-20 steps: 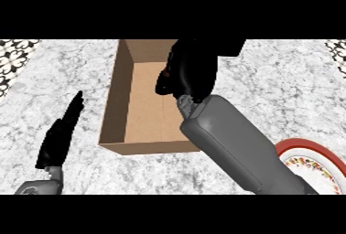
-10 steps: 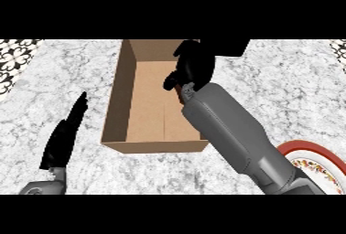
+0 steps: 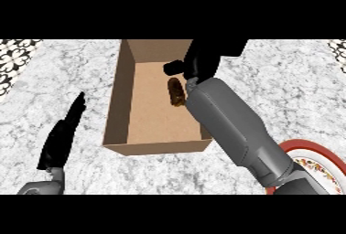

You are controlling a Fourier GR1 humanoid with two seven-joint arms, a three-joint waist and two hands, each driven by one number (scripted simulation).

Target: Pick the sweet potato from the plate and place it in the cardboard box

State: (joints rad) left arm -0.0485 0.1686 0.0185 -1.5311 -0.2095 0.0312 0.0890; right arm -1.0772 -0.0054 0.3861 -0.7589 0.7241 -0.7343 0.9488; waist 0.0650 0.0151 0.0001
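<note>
Head view: sweet potato (image 3: pixel 177 92) lies on the cardboard box (image 3: pixel 120 114) floor near its right wall, right hand (image 3: pixel 202 61) just above it with fingers released, left hand (image 3: pixel 62 138) flat, straight-fingered at lower left, plate (image 3: pixel 317 157) lower right

No readable text, labels, brands, numbers or signs, nothing legible on any surface

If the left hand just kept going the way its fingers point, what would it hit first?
Probably nothing: the left hand points up the bare counter, running alongside the left wall of the cardboard box rather than into it. Depth is hard to judge, so it could graze that wall.
</note>
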